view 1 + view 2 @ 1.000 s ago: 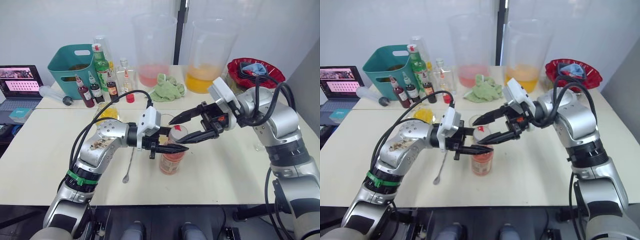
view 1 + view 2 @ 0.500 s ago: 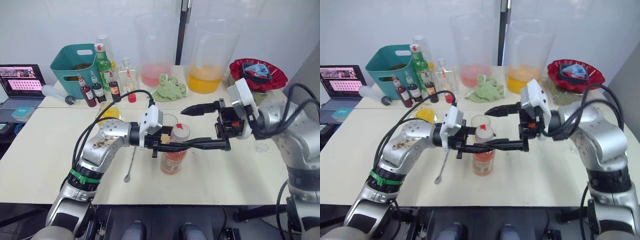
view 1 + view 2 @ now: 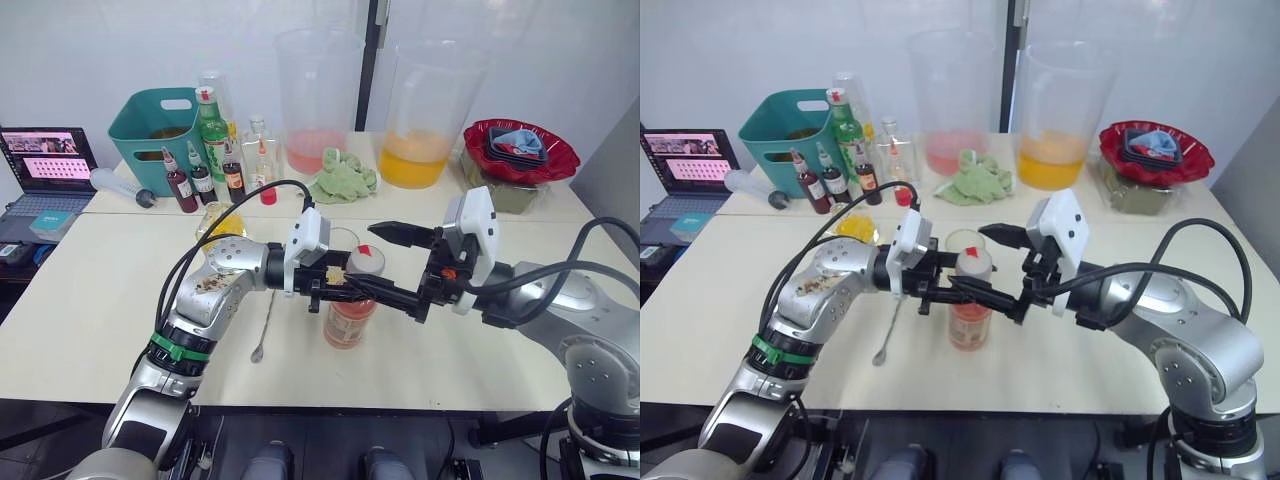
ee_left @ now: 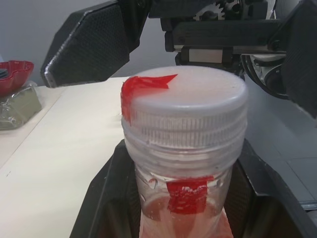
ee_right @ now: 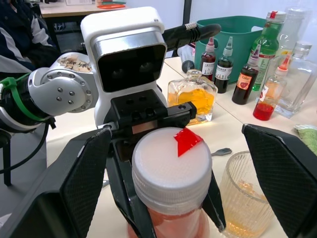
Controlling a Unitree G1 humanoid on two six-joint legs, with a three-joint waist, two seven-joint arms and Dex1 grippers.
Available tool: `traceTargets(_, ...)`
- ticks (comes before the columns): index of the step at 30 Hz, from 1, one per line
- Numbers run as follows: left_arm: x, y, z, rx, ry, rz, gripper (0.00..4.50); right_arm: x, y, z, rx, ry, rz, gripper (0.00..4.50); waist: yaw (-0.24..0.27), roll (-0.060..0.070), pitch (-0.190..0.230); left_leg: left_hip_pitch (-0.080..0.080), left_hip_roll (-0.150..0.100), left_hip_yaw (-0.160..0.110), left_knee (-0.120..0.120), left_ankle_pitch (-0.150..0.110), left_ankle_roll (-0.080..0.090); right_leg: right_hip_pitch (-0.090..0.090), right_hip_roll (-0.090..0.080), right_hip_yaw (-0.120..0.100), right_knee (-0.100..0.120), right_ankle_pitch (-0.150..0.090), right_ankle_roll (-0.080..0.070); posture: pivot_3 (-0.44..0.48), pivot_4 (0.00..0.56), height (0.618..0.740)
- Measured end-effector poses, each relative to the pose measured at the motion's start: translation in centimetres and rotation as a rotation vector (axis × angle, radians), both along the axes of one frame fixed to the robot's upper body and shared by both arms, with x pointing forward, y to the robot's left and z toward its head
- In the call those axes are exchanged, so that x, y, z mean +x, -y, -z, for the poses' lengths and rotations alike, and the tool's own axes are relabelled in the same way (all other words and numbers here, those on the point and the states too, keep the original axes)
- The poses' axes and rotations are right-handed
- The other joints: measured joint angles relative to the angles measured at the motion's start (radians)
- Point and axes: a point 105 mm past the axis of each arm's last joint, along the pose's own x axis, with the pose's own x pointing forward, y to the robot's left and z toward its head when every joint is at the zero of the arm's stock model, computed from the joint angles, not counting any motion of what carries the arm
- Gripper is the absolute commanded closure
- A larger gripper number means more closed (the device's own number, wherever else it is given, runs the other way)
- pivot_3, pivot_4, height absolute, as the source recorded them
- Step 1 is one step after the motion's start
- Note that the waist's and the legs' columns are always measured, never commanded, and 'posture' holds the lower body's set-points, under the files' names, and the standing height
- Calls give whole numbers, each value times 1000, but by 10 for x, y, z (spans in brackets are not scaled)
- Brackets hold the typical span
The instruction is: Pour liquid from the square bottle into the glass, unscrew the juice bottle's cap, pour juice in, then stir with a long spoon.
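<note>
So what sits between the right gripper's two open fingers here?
The cap of the juice bottle, untouched between the right gripper's fingers, per the right wrist view.

A lab-like test room is showing here: plain tables (image 3: 90, 300) are standing against a bare white wall (image 3: 90, 50), a laptop (image 3: 45, 165) is running at the edge, and a seated person (image 5: 22, 34) is waiting nearby.

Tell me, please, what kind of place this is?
Probably a lab or test room arranged as a drink-mixing station, not a real bar: white tables joined together, a laptop at the side, two big pitchers and small syrup bottles near a green bin.
</note>
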Motion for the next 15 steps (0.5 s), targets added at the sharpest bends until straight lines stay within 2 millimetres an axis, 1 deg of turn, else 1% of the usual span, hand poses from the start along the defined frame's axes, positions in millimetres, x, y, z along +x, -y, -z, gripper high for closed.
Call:
traceTargets(6, 0, -1, -1, 1, 8, -2, 2874, 0, -1, 3, -6, -20, -18, 2579, -1, 0, 0, 0, 0, 0, 0, 0, 0, 0, 0, 0, 0, 0, 0, 0, 150, 740)
traceTargets(7, 0, -1, 0, 1, 8, -2, 2874, 0, -1, 3, -7, -19, -26, 2820, -1, 0, 0, 0, 0, 0, 0, 0, 0, 0, 0, 0, 0, 0, 0, 0, 150, 740)
traceTargets(10, -2, -3, 1, 2, 9, -7, 2874, 1, -3, 3, -27, -5, -82, 2826, -4, 0, 0, 1, 0, 1, 0, 0, 0, 0, 1, 0, 0, 0, 0, 0, 150, 740)
traceTargets(15, -4, -8, 1, 8, 26, -23, 2874, 7, -5, 2, -96, 51, -238, 2826, -11, 0, 0, 2, 0, 1, 0, 0, 0, 1, 1, 0, 0, 0, 0, 0, 150, 740)
